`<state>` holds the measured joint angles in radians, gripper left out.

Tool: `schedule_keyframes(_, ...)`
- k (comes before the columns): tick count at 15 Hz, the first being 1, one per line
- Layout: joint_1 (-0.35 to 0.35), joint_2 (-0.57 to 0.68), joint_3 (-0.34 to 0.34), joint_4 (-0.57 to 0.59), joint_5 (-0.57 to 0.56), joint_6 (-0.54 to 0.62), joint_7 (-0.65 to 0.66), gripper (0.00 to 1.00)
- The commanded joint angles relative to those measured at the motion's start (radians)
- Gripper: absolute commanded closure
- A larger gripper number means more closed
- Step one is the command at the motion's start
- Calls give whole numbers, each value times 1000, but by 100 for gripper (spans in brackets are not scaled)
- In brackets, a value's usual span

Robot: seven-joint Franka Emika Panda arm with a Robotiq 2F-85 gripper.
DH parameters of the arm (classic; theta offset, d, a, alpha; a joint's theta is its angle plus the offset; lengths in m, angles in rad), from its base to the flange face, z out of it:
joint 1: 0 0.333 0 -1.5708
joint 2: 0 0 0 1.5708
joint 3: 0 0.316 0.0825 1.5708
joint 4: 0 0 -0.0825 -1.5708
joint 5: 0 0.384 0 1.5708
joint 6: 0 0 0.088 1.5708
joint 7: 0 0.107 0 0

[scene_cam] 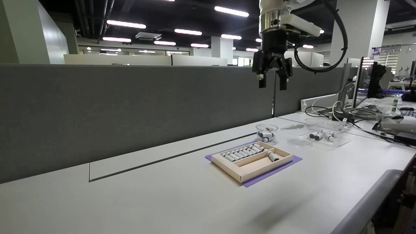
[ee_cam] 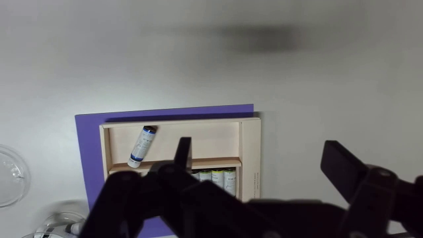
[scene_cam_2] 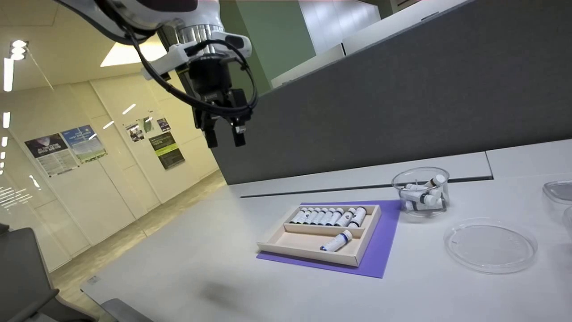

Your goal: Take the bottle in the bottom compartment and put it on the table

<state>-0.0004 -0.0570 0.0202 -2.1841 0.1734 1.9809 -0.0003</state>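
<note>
- Gripper: black, fingers spread wide apart, grasping nothing. In both exterior views it points down, well above the table.
- Arm: white casing, shiny metal collar, black cable looping out at the wrist.
- Bottle: small slim cylinder, white printed label, blue band toward each end, dark at one end, white cap at the other. Lies aslant in the compartment of the wooden tray farther from the partition; cap end meeting the divider, dark end by the outer wall.
- Row of bottles: side by side across the divider; green and yellow bands on some in the wrist view.
- Table: long, pale grey-white, smooth; soft shadow on it, dark slot along the rear.
- Room: strip ceiling lights, posters on a glossy pale wall, dark chair, tangled cables toward the table's far end.
- Tray: shallow rectangle, pale wood, straight walls, small print along one side.
- Purple sheet: flat, under the tray, showing past its edges.
- Clear tub: round, glossy, bottles heaped inside; near the sheet's corner. Clear shallow dish near it.
- Partition: dark grey, matt, flat.
</note>
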Motion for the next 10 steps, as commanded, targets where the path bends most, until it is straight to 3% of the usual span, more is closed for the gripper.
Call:
schedule_keyframes(1, 6, 7, -4, 11, -1, -8, 0, 0)
schedule_keyframes(10, 2, 26, -8, 18, -6, 12, 29, 0)
